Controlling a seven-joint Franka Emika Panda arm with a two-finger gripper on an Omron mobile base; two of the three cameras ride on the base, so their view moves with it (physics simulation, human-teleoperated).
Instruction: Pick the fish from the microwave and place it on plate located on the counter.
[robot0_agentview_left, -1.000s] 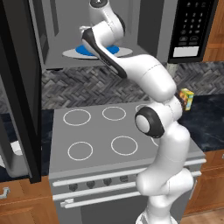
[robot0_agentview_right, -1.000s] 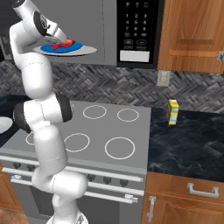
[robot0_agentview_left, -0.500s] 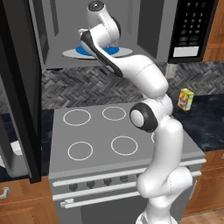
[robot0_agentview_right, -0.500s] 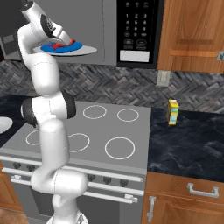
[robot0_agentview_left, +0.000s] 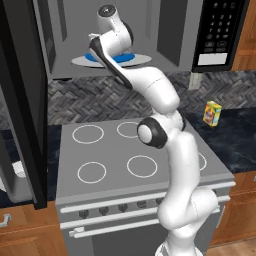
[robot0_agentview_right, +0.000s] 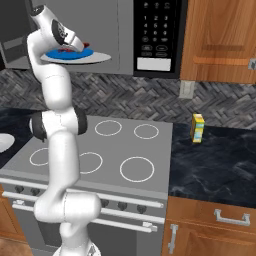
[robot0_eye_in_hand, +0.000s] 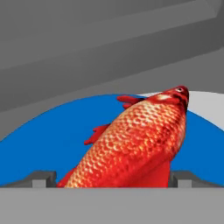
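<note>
Straddling the fish (robot0_eye_in_hand: 138, 142), claw (robot0_eye_in_hand: 111, 179) fingers apart, over blue plate (robot0_eye_in_hand: 52, 127)

Smaller keypad marks on the microwave (robot0_agentview_right: 125, 35) seem too blurred to read

The arm (robot0_agentview_left: 172, 150) is glossy white, built of thick rounded segments that swell at each joint and rise from the lower right of the left base view to the upper middle. Dark grey to black rings mark the joints; one round white cap framed in black sits at mid-frame on the elbow, and another shows at the left of the right base view. A black band runs along the slim upper link. The topmost joint housing is white with a dark circular end. In the hand view two small dark grey, blocky fingertips (robot0_eye_in_hand: 43, 178) stand at the lower edge, left and right
</note>
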